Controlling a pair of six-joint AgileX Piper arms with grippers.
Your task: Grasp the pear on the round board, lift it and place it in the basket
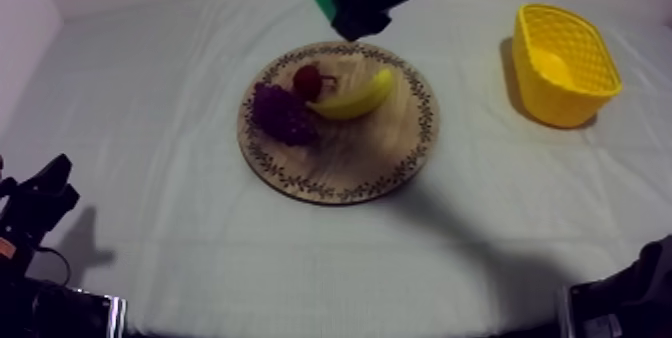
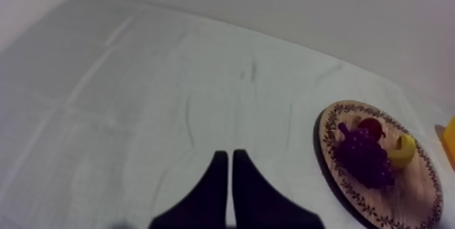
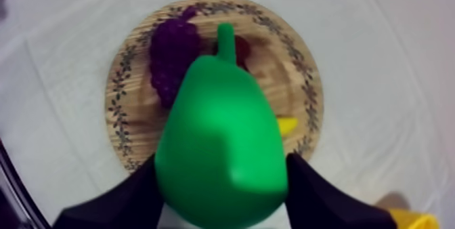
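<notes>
The right tool (image 3: 225, 192) is clamped on the smooth green toy pear (image 3: 217, 130) and holds it in the air above the round wooden board with a patterned rim (image 1: 350, 157). I judge this is to carry it clear of the purple bunch of grapes (image 1: 283, 112), curved yellow banana (image 1: 352, 99) and small red fruit (image 1: 308, 82) lying there (the yellow woven-look basket (image 1: 560, 102) sits well apart, to my right). The left tool (image 2: 229, 157) rests low over the table (image 1: 150, 162), fingers together on nothing, out of the way.
</notes>
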